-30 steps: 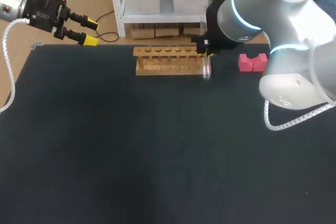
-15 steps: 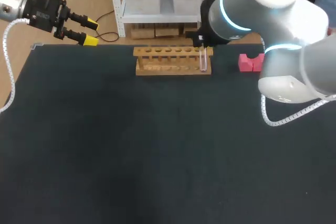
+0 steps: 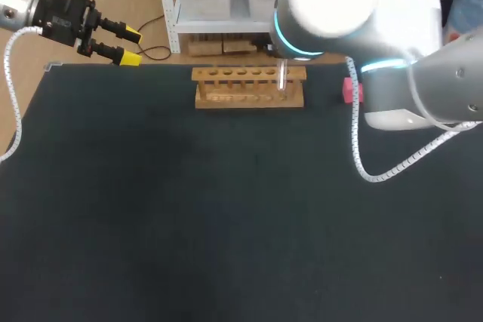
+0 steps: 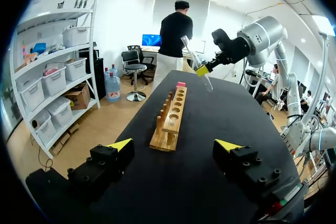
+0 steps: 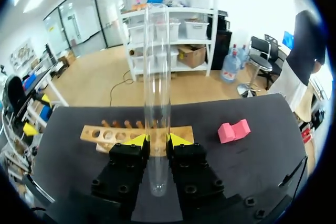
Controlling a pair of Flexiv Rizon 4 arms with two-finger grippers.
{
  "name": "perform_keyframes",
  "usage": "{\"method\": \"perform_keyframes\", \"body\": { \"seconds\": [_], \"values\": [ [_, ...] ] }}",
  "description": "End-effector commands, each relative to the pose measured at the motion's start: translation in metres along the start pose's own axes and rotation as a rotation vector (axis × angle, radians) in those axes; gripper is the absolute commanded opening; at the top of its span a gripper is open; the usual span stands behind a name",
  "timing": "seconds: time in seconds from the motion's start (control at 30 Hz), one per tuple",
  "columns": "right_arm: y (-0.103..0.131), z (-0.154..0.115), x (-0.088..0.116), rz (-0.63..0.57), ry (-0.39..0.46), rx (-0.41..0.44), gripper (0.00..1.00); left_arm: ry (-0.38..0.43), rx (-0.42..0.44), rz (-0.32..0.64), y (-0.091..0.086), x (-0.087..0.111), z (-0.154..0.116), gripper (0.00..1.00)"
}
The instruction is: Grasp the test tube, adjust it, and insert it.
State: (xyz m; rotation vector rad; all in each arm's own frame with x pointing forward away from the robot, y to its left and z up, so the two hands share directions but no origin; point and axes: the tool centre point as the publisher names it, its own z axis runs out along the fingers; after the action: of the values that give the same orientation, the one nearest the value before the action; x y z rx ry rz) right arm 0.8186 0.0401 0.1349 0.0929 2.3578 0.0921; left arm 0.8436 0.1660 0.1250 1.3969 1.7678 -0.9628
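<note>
At the bench's far left corner, the left gripper [image 3: 130, 45] hangs with fingers spread, empty. A light wooden test tube rack [image 3: 241, 88] stands mid far edge. Above its right end, the right gripper [image 5: 157, 140] clamps the clear glass test tube [image 5: 157, 66]. A pink notched block [image 3: 349, 90] lies rightward.

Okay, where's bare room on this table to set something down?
Bare: the table's near stretch before the wooden rack, and its far-left corner near the left gripper. Crowded: at the rack, where the right gripper holds the test tube, pink block beside.
</note>
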Motion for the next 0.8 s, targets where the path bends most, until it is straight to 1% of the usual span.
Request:
{"method": "perform_keyframes", "body": {
  "seconds": [0.03, 0.1, 0.23, 0.47, 0.8],
  "values": [
    [0.005, 0.002, -0.001, 0.033, -0.321, 0.044, 0.00, -0.001, -0.001, 0.003, 0.000, 0.001, 0.000, 1.00],
    [0.005, 0.004, -0.005, 0.057, -0.373, 0.055, 0.00, -0.001, -0.001, 0.003, 0.000, 0.001, 0.000, 1.00],
    [0.006, 0.010, -0.013, 0.064, -0.463, 0.074, 0.00, -0.001, -0.001, 0.003, 0.000, 0.001, 0.000, 1.00],
    [0.011, 0.018, -0.029, 0.047, -0.588, 0.080, 0.00, -0.001, -0.001, 0.003, 0.000, 0.001, 0.000, 1.00],
    [0.013, 0.023, -0.043, 0.015, -0.707, 0.073, 0.00, -0.001, -0.001, 0.003, 0.000, 0.001, 0.000, 1.00]
  ]
}}
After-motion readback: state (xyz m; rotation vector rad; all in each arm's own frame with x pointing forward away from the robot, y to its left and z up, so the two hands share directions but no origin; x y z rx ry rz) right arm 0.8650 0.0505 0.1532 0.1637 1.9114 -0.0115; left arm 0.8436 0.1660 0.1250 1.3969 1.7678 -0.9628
